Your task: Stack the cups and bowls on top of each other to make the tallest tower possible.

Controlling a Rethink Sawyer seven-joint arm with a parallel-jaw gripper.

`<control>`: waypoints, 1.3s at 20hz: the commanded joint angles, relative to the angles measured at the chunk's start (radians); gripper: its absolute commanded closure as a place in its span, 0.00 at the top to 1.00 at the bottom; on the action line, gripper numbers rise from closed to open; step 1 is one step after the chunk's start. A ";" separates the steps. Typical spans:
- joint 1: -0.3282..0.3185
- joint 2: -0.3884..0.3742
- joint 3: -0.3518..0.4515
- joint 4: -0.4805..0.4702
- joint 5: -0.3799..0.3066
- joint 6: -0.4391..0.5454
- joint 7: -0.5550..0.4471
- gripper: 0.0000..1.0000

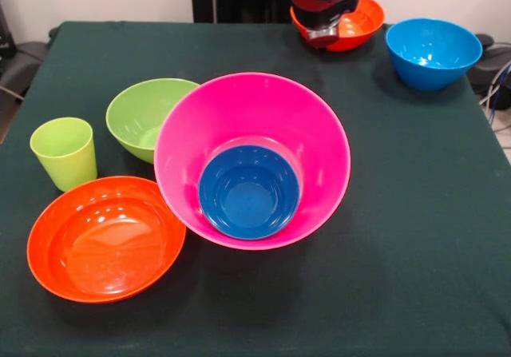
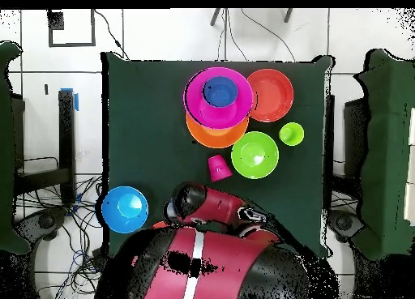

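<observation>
The big pink bowl (image 1: 319,141) leans at the table's middle with the small dark blue bowl (image 1: 249,191) inside it. In the overhead view the pink bowl (image 2: 203,109) rests on the big orange bowl (image 2: 212,135), and the dark blue bowl (image 2: 220,91) lies in it. My gripper (image 1: 323,31) hangs at the far edge, over the rim of a shallow red-orange bowl (image 1: 361,21). In the overhead view the arm (image 2: 194,202) hides the gripper. The red-pink cup (image 2: 219,168) lies on its side near the green bowl (image 2: 254,155). The yellow-orange cup is out of view.
The lime green cup (image 1: 64,153) (image 2: 292,134) stands at the left. The second red-orange bowl (image 1: 105,239) (image 2: 270,95) lies at the front left. The green bowl (image 1: 144,117) sits behind them. The light blue bowl (image 1: 433,52) (image 2: 125,208) stands at the back right.
</observation>
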 commanded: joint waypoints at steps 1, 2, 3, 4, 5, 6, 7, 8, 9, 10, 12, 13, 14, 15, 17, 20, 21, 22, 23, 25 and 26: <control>-0.014 0.052 0.043 -0.126 -0.056 -0.063 -0.081 1.00; -0.016 0.055 0.046 -0.129 -0.057 -0.065 -0.080 1.00; -0.017 0.057 0.046 -0.130 -0.059 -0.067 -0.080 1.00; -0.020 0.060 0.049 -0.129 -0.061 -0.075 -0.080 1.00; -0.022 0.061 0.050 -0.128 -0.062 -0.077 -0.080 1.00; -0.019 0.061 0.048 -0.130 -0.065 -0.078 -0.077 1.00; -0.020 0.067 0.048 -0.133 -0.067 -0.082 -0.077 1.00; -0.025 0.078 0.051 -0.136 -0.068 -0.095 -0.079 1.00; -0.026 0.086 0.052 -0.139 -0.070 -0.108 -0.076 1.00; -0.022 0.100 0.051 -0.147 -0.073 -0.127 -0.071 1.00; -0.023 0.109 0.053 -0.149 -0.072 -0.139 -0.068 1.00; -0.025 0.112 0.054 -0.148 -0.072 -0.145 -0.069 1.00; -0.026 0.113 0.054 -0.146 -0.074 -0.149 -0.069 1.00; -0.026 0.113 0.054 -0.145 -0.073 -0.147 -0.069 1.00; -0.011 0.110 0.041 -0.148 -0.101 -0.174 -0.073 1.00; 0.012 0.107 0.020 -0.152 -0.143 -0.213 -0.080 0.00; 0.009 0.104 0.024 -0.155 -0.146 -0.190 -0.089 0.00; -0.033 0.108 0.061 -0.144 -0.123 -0.158 -0.108 0.00; -0.043 0.104 0.068 -0.138 -0.119 -0.153 -0.106 0.00; -0.057 0.105 0.076 -0.140 -0.120 -0.142 -0.113 0.00; -0.061 0.106 0.078 -0.138 -0.120 -0.143 -0.113 0.00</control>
